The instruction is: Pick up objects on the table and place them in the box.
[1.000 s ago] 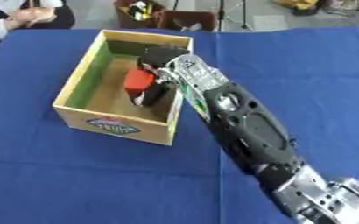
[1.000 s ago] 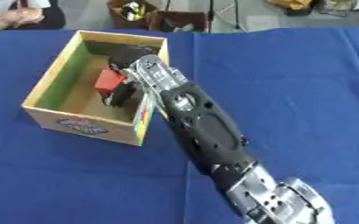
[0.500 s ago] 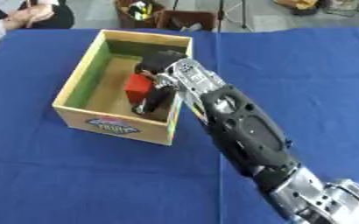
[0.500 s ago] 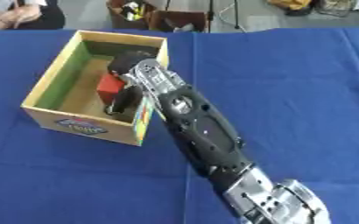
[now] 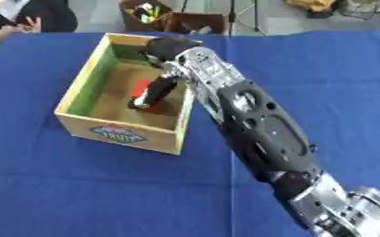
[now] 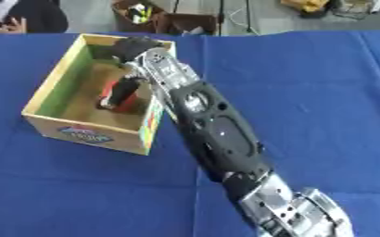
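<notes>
The cardboard box sits on the blue table toward its left edge, open at the top, with a green inner wall on the left and a printed label on its near face. Inside, on the brown floor near the right wall, lies a red object. It was held between the fingers half a second ago and now shows partly beside them, in much the same spot on the box floor.

The right hand reaches down into the box from over its far right corner, the arm running back across the table to the near right corner. Its dark fingers are spread wide, the others up by the far wall and one across the red object, touching or just above it; they no longer pinch it. Compared with a second ago the hand sits a little higher in the box and its fingers look more extended.
</notes>
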You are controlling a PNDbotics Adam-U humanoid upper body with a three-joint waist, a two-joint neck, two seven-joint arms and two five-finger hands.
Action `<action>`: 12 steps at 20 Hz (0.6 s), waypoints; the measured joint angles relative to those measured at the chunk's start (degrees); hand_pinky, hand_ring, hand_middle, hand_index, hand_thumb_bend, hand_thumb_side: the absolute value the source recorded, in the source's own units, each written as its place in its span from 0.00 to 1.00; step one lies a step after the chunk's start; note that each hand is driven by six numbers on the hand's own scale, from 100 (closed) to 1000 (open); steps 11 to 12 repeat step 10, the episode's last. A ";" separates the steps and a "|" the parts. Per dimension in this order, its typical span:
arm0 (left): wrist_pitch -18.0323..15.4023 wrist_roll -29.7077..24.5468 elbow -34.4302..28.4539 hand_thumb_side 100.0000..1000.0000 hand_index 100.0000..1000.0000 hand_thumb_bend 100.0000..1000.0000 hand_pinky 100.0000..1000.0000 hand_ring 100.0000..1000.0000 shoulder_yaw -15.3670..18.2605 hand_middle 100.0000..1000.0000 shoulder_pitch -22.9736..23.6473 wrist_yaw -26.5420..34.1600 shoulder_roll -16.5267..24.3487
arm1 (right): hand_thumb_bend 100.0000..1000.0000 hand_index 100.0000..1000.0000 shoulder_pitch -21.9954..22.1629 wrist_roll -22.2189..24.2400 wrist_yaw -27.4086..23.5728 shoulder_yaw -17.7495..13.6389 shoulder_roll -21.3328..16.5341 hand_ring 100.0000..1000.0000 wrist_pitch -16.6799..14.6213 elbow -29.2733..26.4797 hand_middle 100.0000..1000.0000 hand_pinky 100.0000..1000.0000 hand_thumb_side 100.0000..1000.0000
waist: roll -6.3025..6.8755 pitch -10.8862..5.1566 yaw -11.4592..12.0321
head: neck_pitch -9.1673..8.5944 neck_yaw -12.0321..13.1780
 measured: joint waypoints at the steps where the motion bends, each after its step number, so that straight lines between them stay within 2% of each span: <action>1: 0.00 0.00 0.00 0.83 0.79 0.30 0.38 0.58 0.00 0.50 0.01 0.05 0.01 | 0.55 0.92 0.00 0.03 -1.13 0.13 -0.57 0.83 0.30 -1.54 0.70 0.83 0.72 | 0.07 -0.12 -0.09 | 0.03 0.11; 2: 0.01 0.01 0.00 0.83 0.79 0.30 0.38 0.58 0.00 0.50 0.03 0.08 0.02 | 0.59 0.92 0.00 -0.02 -2.23 0.28 -1.08 0.81 0.65 -3.07 0.69 0.82 0.72 | 0.13 -0.25 -0.17 | 0.05 0.21; 5: -0.01 0.09 0.00 0.83 0.79 0.30 0.38 0.58 0.01 0.50 0.14 0.11 0.02 | 0.60 0.91 0.49 -1.08 -6.17 0.67 -3.12 0.80 1.93 -8.82 0.68 0.82 0.75 | 0.19 -0.64 -0.59 | 0.75 0.82; 7: -0.08 0.24 0.00 0.83 0.79 0.30 0.38 0.58 0.02 0.50 0.18 0.11 0.04 | 0.51 0.90 1.73 -2.26 -9.90 1.14 -5.01 0.80 2.83 -13.57 0.67 0.81 0.82 | 0.39 -0.87 -0.95 | 1.65 1.48; 8: -0.10 0.37 0.00 0.83 0.79 0.30 0.38 0.58 0.02 0.50 0.20 0.11 0.05 | 0.39 0.90 2.42 -2.91 -12.14 1.40 -6.23 0.79 3.40 -16.21 0.66 0.81 0.86 | 0.53 -0.95 -1.11 | 2.12 1.81; 9: -0.11 0.44 0.00 0.83 0.79 0.30 0.38 0.58 0.02 0.50 0.26 0.11 0.05 | 0.34 0.90 3.06 -3.54 -14.23 1.63 -7.36 0.79 4.03 -18.63 0.66 0.81 0.88 | 0.65 -1.06 -1.30 | 2.53 2.09; 10: -0.17 0.54 0.00 0.83 0.79 0.30 0.38 0.58 0.02 0.50 0.27 0.11 0.06 | 0.25 0.90 3.83 -4.34 -16.65 1.75 -8.61 0.79 4.82 -21.43 0.67 0.82 0.92 | 0.71 -1.19 -1.45 | 2.85 2.40; 12: -0.17 0.54 0.00 0.83 0.79 0.30 0.38 0.58 0.02 0.50 0.27 0.11 0.06 | 0.25 0.90 3.83 -4.34 -16.65 1.75 -8.61 0.79 4.82 -21.43 0.67 0.82 0.92 | 0.71 -1.19 -1.45 | 2.85 2.40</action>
